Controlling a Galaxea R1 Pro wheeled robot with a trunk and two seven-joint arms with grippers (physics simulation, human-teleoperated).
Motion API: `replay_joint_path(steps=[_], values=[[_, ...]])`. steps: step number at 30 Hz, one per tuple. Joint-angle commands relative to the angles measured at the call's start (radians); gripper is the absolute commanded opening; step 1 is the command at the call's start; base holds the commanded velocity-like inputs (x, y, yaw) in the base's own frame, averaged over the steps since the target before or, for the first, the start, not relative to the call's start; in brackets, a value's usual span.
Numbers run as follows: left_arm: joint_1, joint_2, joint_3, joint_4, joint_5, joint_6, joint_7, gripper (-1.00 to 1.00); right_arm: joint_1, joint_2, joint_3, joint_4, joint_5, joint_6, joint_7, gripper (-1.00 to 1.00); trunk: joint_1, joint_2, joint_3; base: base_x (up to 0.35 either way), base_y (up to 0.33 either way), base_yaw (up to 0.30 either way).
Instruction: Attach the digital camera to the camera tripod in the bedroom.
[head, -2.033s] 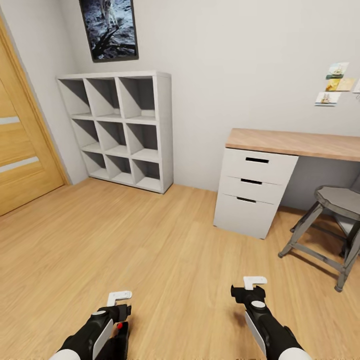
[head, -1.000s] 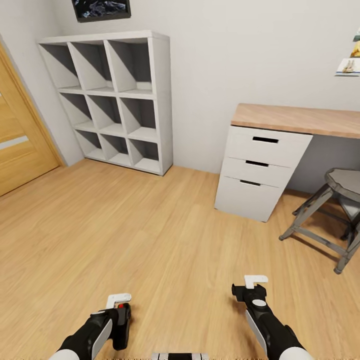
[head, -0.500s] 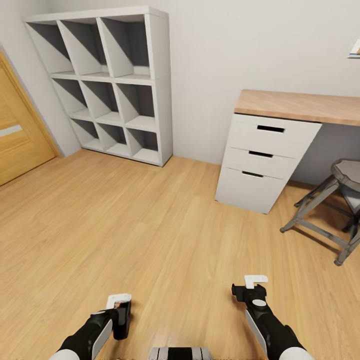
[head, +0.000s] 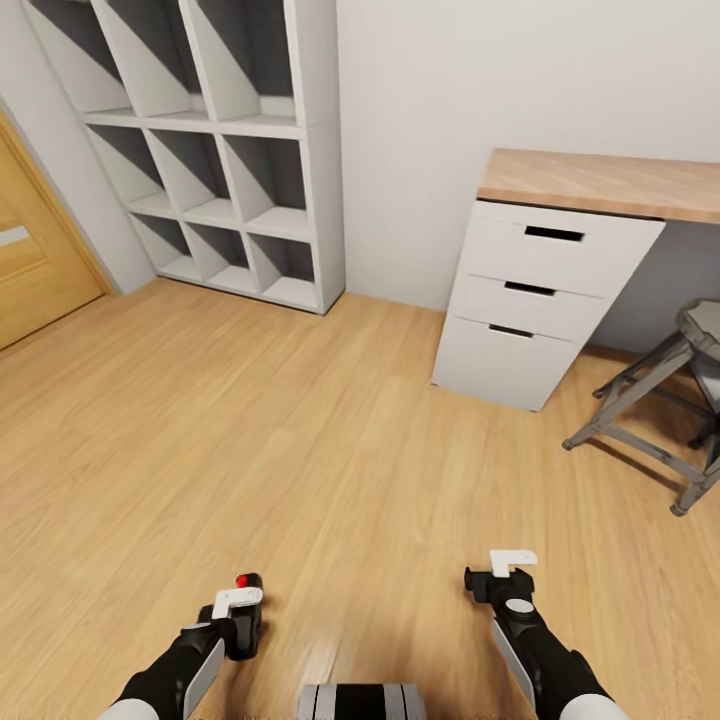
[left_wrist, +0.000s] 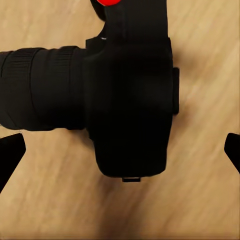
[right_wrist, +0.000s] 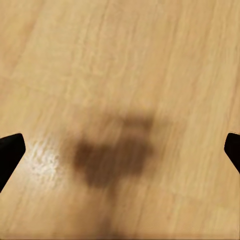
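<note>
The digital camera (head: 246, 626) is a small black box with a red button (head: 243, 580) on top, seen against the wood floor under my left gripper (head: 238, 606), which is wide open. In the left wrist view the camera (left_wrist: 130, 100) lies close up with its lens barrel (left_wrist: 45, 87) out to one side, and the dark fingertips (left_wrist: 10, 150) stand at the frame's edges. My right gripper (head: 506, 570) hangs open over bare floor with nothing between its fingers. The camera tripod is out of view.
A white cube shelf (head: 230, 150) stands against the wall at the back left, beside a wooden door (head: 30, 260). A white drawer unit (head: 540, 300) under a wood desktop (head: 600, 185) is at the back right, with a grey stool (head: 660, 410) beside it.
The head view has moved closer to the wall and tilted down, so shelf and desk sit higher. The camera's red button now shows above the left gripper's finger.
</note>
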Motion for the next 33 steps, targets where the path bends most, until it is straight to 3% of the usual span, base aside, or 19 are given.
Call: replay_joint_path(steps=[1,33], values=[[0.0,0.0,0.0,-0.002,0.009,0.006,0.004,1.0,0.0,0.0,0.001,-0.002,0.006,0.007,-0.003,1.0,0.0,-0.001,-0.005,0.0,0.0,0.0],[0.0,-0.003,-0.001,-0.012,0.011,0.003,0.004,1.0,0.0,0.0,-0.005,-0.003,0.002,0.008,-0.002,1.0,0.015,-0.008,-0.128,0.0,0.0,0.0]])
